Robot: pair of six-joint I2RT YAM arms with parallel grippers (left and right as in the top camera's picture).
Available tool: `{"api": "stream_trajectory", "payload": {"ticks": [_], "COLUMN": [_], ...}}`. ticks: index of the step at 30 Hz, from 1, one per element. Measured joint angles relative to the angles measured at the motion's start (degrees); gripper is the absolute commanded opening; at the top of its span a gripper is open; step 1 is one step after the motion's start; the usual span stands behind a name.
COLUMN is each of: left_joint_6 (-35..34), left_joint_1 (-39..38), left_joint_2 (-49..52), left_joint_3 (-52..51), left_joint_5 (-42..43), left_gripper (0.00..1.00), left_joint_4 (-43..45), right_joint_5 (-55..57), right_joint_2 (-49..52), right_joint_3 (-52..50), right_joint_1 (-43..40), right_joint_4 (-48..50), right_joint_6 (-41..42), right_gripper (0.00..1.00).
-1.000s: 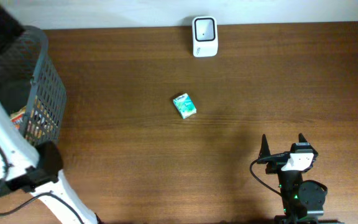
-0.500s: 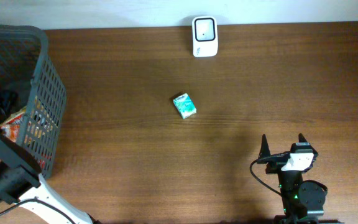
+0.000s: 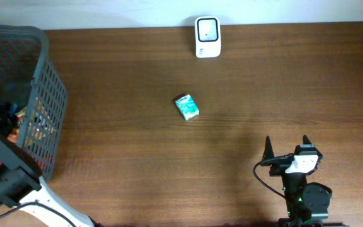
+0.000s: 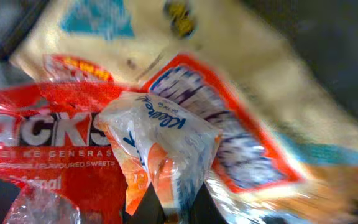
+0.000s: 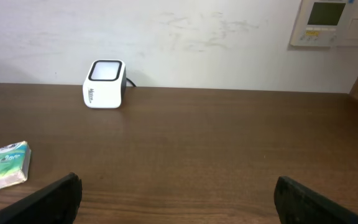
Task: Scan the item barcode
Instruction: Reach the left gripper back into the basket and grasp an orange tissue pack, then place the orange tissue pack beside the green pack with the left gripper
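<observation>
My left gripper [image 4: 174, 202] is down inside the grey basket [image 3: 46, 75], shut on a clear white-and-orange packet [image 4: 166, 143] with blue lettering. Its dark fingers pinch the packet's lower end. In the overhead view the left gripper's dark body shows plainly over the front of the basket, its fingers hidden inside. The white barcode scanner [image 3: 207, 36] stands at the table's back edge, and the right wrist view shows the scanner [image 5: 105, 83] by the wall. My right gripper [image 3: 287, 146] rests open at the front right, nothing between its fingers [image 5: 55, 198].
A red sweets bag [image 4: 36, 143] and a yellow-and-orange packet [image 4: 229, 143] lie under the held packet in the basket. A small green pack [image 3: 187, 107] lies mid-table, also seen as the green pack [image 5: 5, 167] from the right wrist. A wall panel [image 5: 331, 23] hangs behind.
The left arm has dropped from above the basket down into it, and its jaws have closed from wide open onto the packet. The right arm has not moved.
</observation>
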Motion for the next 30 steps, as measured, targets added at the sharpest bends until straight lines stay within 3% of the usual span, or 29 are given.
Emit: {"api": "stream_trajectory", "payload": {"ticks": [4, 5, 11, 14, 17, 22, 24, 27, 30], "left_joint_6": [0.0, 0.0, 0.0, 0.0, 0.0, 0.0, 0.0, 0.0, -0.1], "left_joint_1": [0.0, -0.1, -7.0, -18.2, -34.4, -56.9, -61.3, -66.3, -67.6], "left_joint_2": [-6.0, -12.0, -27.9, -27.8, -25.8, -16.2, -10.5, 0.4, 7.8], "left_joint_3": [11.0, 14.9, 17.2, 16.9, 15.1, 11.9, 11.8, 11.1, 10.7], "left_joint_5": [2.6, 5.5, 15.4, 19.1, 19.5, 7.8, 5.5, 3.3, 2.5], "left_gripper": [0.0, 0.0, 0.0, 0.0, 0.0, 0.0, 0.08, 0.1, 0.54], "left_joint_4": [-4.8, -5.4, -5.5, -6.9, -6.2, -5.0, -4.9, -4.8, -5.6], "right_joint_5": [0.0, 0.0, 0.0, 0.0, 0.0, 0.0, 0.0, 0.0, 0.0], "right_joint_2": [0.0, 0.0, 0.0, 0.0, 0.0, 0.0, 0.0, 0.0, 0.0], "right_joint_3": [0.0, 0.0, 0.0, 0.0, 0.0, 0.0, 0.0, 0.0, 0.0], "right_joint_1": [0.0, 0.0, 0.0, 0.0, 0.0, 0.0, 0.0, 0.0, 0.0], "right_joint_4": [0.0, 0.0, 0.0, 0.0, 0.0, 0.0, 0.0, 0.0, 0.0], "right_joint_6": [0.0, 0.0, -0.1, 0.0, 0.0, 0.0, 0.0, 0.0, 0.0], "right_gripper": [0.98, 0.98, 0.98, 0.98, 0.98, 0.98, 0.98, 0.98, 0.98]}}
